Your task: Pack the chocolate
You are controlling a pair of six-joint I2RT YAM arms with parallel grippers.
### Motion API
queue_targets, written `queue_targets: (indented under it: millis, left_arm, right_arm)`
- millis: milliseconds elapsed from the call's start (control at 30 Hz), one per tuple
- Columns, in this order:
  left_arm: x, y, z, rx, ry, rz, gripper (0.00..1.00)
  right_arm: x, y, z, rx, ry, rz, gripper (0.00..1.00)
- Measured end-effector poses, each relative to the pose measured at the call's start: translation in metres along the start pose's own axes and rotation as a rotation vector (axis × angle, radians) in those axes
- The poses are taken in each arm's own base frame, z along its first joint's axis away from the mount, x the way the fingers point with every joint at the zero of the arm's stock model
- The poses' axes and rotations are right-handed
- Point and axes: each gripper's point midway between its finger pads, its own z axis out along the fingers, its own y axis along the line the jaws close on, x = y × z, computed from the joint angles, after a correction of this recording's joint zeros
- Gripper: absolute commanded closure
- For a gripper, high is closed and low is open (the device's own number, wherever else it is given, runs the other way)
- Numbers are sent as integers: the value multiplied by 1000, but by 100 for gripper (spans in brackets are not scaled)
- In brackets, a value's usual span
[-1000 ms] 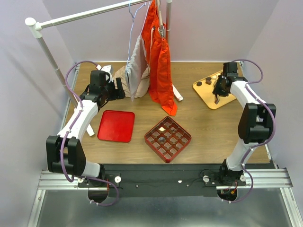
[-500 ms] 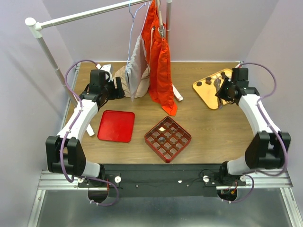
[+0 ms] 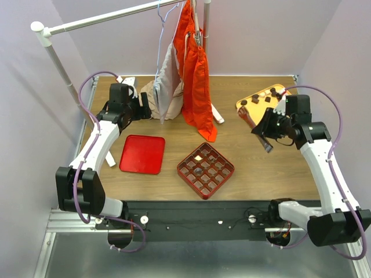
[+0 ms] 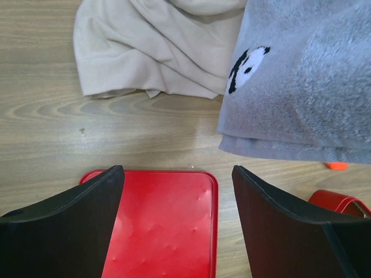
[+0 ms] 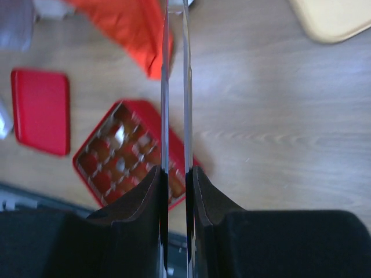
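From above, your left arm reaches to the back left, its left tool (image 3: 139,108) beside the beige cloth (image 3: 152,92). Your right arm bends inward with the right tool (image 3: 261,130) near the yellow tray (image 3: 261,107), where most chocolates (image 3: 255,98) lie; two more sit in the red gridded box (image 3: 206,169). Your left wrist view shows fingers (image 4: 75,220) spread wide, released, over the red lid (image 4: 162,226) on the counter (image 4: 46,127), and your right wrist view shows that tool clenched on thin metal tongs (image 5: 174,87).
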Motion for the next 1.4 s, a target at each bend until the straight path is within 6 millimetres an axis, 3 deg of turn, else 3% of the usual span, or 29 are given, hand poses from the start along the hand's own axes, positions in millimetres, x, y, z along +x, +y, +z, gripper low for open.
queue_targets:
  millis: [200, 567, 867, 1400]
  left_arm:
    - [-6, -1, 0, -3, -9, -4, 15]
    - [-7, 0, 1, -11, -9, -15, 15]
    - [-6, 3, 1, -25, -6, -19, 15]
    - [-15, 3, 4, -38, -13, -23, 15]
  right_arm:
    - [53, 41, -16, -126, 178, -96, 88]
    - [114, 80, -30, -263, 378, -251, 87]
    - [148, 106, -28, -329, 490, -353, 84]
    - [180, 116, -18, -351, 576, -411, 81]
